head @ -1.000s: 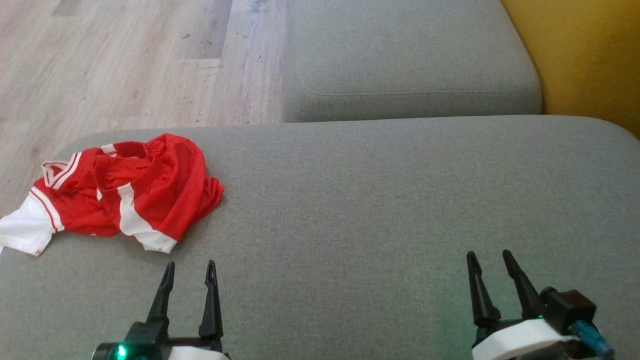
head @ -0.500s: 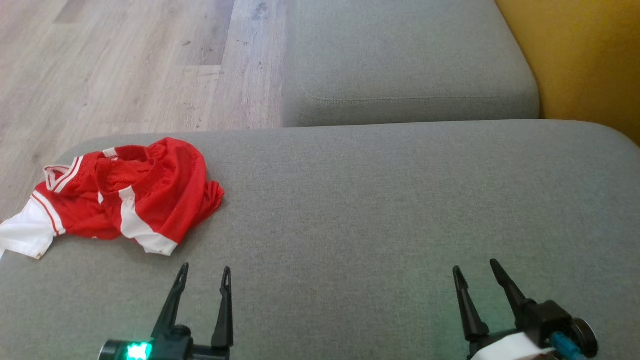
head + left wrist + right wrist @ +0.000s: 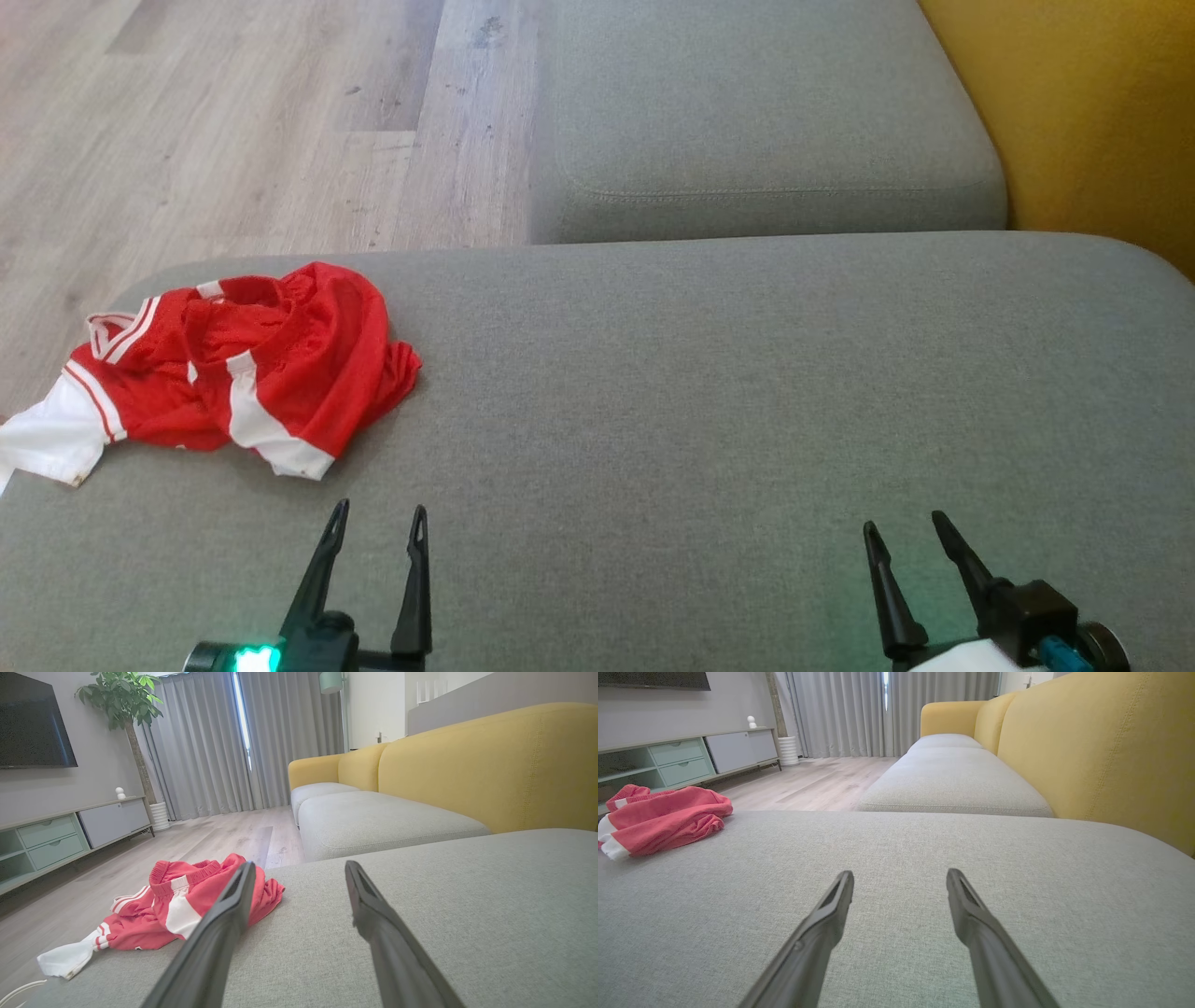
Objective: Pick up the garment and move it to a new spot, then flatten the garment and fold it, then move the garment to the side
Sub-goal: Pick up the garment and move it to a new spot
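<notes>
A crumpled red garment with white bands (image 3: 233, 373) lies bunched at the far left of the grey cushion (image 3: 709, 392), a white part hanging at the left edge. It also appears in the left wrist view as the garment (image 3: 187, 900) and in the right wrist view as the garment (image 3: 658, 819). My left gripper (image 3: 378, 518) hovers open, just short of the garment's near edge, nothing between its fingers. My right gripper (image 3: 906, 527) is open over bare cushion at the lower right, far from the garment.
A second grey seat cushion (image 3: 766, 112) lies beyond, with a yellow sofa back (image 3: 1092, 112) on the right. Wooden floor (image 3: 233, 121) is at upper left. A TV console (image 3: 70, 830), a potted plant (image 3: 126, 700) and curtains (image 3: 243, 742) stand across the room.
The head view has shifted, so the garment and cushions sit lower in the picture. Both grippers have drawn back toward the bottom edge; the left one has edged right. The garment's shape is unchanged.
</notes>
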Controlling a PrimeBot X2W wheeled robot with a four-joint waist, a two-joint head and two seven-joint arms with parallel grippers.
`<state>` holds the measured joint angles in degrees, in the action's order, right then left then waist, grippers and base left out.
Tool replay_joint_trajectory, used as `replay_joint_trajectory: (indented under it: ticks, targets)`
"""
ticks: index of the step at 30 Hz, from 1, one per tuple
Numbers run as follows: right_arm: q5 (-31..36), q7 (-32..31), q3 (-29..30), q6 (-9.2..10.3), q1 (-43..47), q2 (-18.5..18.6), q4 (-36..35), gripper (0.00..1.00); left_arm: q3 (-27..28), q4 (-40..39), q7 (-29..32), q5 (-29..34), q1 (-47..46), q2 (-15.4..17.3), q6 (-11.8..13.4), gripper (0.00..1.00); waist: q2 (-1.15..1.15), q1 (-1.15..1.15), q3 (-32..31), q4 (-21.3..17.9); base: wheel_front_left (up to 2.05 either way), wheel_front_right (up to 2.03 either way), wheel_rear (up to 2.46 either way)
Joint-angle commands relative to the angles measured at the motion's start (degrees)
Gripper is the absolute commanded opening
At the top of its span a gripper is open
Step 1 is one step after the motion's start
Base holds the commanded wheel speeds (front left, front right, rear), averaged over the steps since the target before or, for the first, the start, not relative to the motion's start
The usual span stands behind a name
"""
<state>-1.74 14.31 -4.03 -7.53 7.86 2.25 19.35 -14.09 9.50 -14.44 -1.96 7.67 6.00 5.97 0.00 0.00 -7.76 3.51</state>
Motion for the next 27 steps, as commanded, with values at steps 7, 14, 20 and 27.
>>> replay_joint_trajectory:
  ticks: [7, 14, 20, 27]
  targets:
    - [-0.65, 0.69, -0.24, 0.04, -1.40, 0.63, -2.05, 1.00, 2.65, -0.90, -0.56, 0.46, -1.22, -0.47, -0.40, 1.00, 0.00, 0.00, -0.25, -0.15, 0.00, 0.00, 0.00]
    - [-1.57, 0.69, 0.64, 0.04, -1.09, 0.63, -4.47, 1.00, 2.84, -0.52, -0.56, 0.71, -1.49, -0.74, -0.59, 1.00, 0.00, 0.00, -0.03, 2.30, 0.00, 0.00, 0.00]
    - [-2.28, 0.69, 0.81, 0.04, -1.04, 0.63, -5.59, 1.00, 3.49, -0.81, -0.56, 0.85, -1.88, -0.52, -0.64, 1.00, 0.00, 0.00, 0.66, 7.75, 0.00, 0.00, 0.00]
    - [-3.61, 0.69, 0.12, 0.04, -1.93, 0.63, -6.22, 1.00, 4.91, -1.41, -0.56, 1.10, -2.19, 0.77, -0.37, 1.00, 0.00, 0.00, 1.44, 15.56, 0.00, 0.00, 0.00]
